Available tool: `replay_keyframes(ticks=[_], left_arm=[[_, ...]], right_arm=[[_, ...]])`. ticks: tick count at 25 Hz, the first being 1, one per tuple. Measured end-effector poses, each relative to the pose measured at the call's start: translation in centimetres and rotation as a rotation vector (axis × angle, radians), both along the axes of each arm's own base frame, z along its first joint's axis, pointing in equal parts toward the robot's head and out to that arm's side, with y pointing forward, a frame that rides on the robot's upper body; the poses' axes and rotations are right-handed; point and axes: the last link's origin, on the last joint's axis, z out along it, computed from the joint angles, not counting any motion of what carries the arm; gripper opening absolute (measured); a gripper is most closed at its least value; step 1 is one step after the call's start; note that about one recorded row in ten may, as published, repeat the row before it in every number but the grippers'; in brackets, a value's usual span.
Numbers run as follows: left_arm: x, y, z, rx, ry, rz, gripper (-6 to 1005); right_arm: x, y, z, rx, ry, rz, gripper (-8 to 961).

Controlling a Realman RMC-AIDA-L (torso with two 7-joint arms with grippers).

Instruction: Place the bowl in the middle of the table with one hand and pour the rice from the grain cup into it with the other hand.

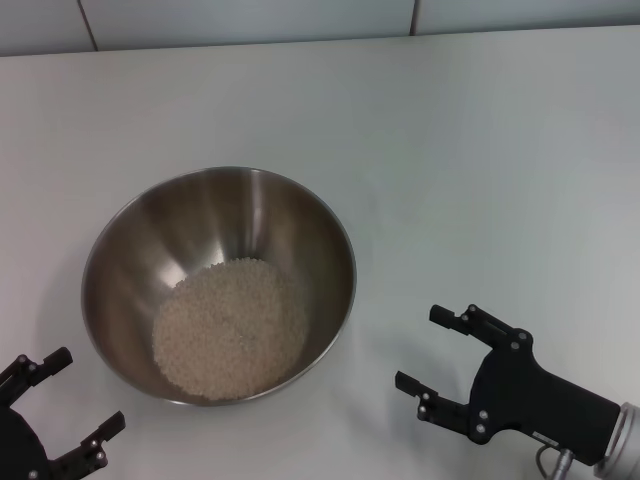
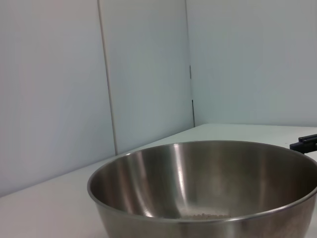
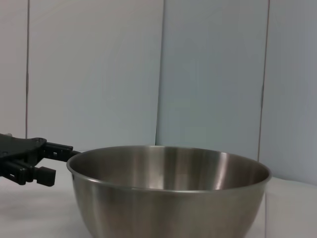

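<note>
The stainless-steel bowl stands on the white table, left of centre. A pale mound of rice lies in its bottom. My left gripper is open and empty at the near left, just off the bowl's near-left side. My right gripper is open and empty at the near right, a short way from the bowl's right side. The bowl fills the left wrist view, with a little rice showing, and the right wrist view. The grain cup is out of view.
A pale panelled wall runs along the table's far edge. In the right wrist view the left gripper shows just left of the bowl. In the left wrist view a finger of the right gripper shows at the picture's edge.
</note>
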Motion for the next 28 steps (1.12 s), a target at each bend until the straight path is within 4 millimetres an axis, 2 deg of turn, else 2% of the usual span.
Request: replay_keyframes(ticks=[28], left_arm=[[0.08,0.08,-0.11,0.0,-0.002,-0.001,859]], right_arm=[[-0.55,0.76,-0.7,-0.001,-0.007,0.0,786]])
